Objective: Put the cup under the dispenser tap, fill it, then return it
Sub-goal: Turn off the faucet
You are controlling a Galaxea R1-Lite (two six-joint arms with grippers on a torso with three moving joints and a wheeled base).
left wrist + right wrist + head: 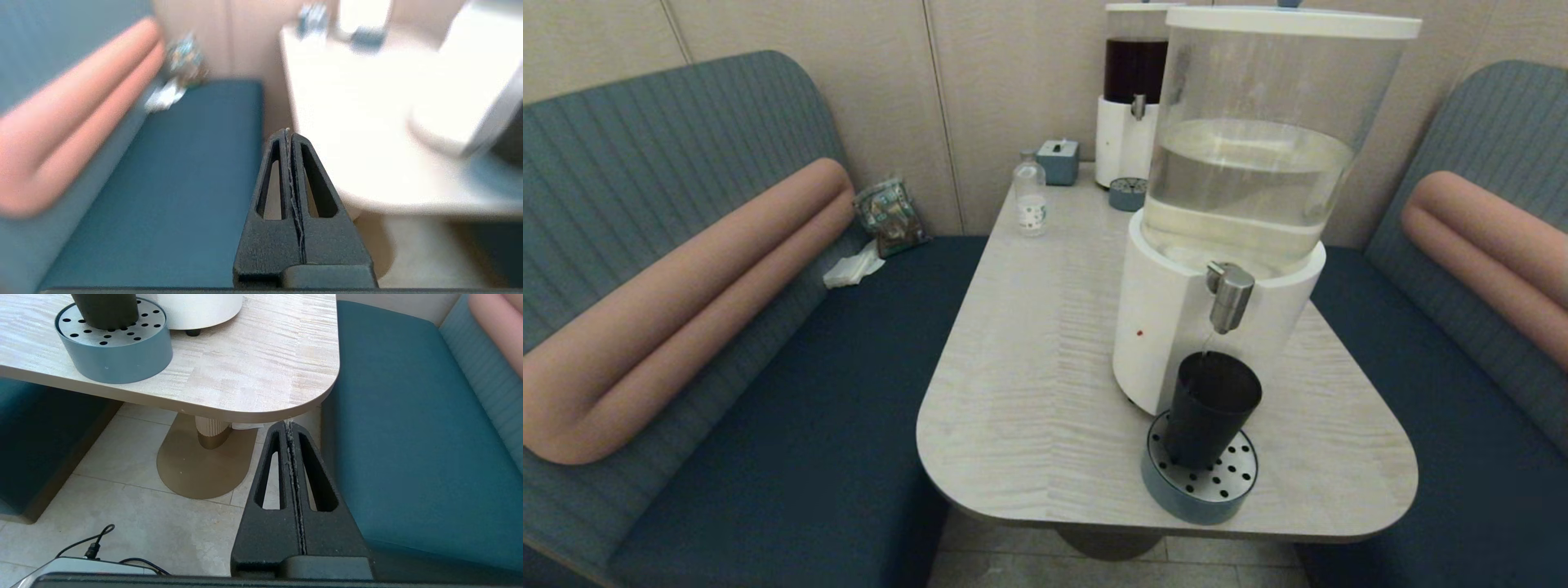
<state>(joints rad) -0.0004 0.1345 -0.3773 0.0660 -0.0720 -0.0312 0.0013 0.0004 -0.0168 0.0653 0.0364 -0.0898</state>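
Note:
The dark cup point(1210, 407) stands upright on the round blue drip tray point(1176, 494) right under the steel dispenser tap point(1228, 296). A thin thread of liquid falls from the tap into the cup. The tap belongs to the big white-based dispenser point(1176, 327) with pale liquid in its clear tank. In the right wrist view the cup's base point(107, 310) shows on the same tray point(118, 355). My left gripper point(289, 132) is shut and empty, low beside the table's left front. My right gripper point(289, 425) is shut and empty, below the table's front right corner. Neither arm shows in the head view.
A second dispenser with dark liquid point(1131, 98), its own drip tray point(1127, 194), a small clear bottle point(1030, 196) and a blue tissue box point(1058, 161) stand at the table's far end. Blue benches point(792, 425) flank the table point(1029, 351). A cable lies on the floor point(94, 547).

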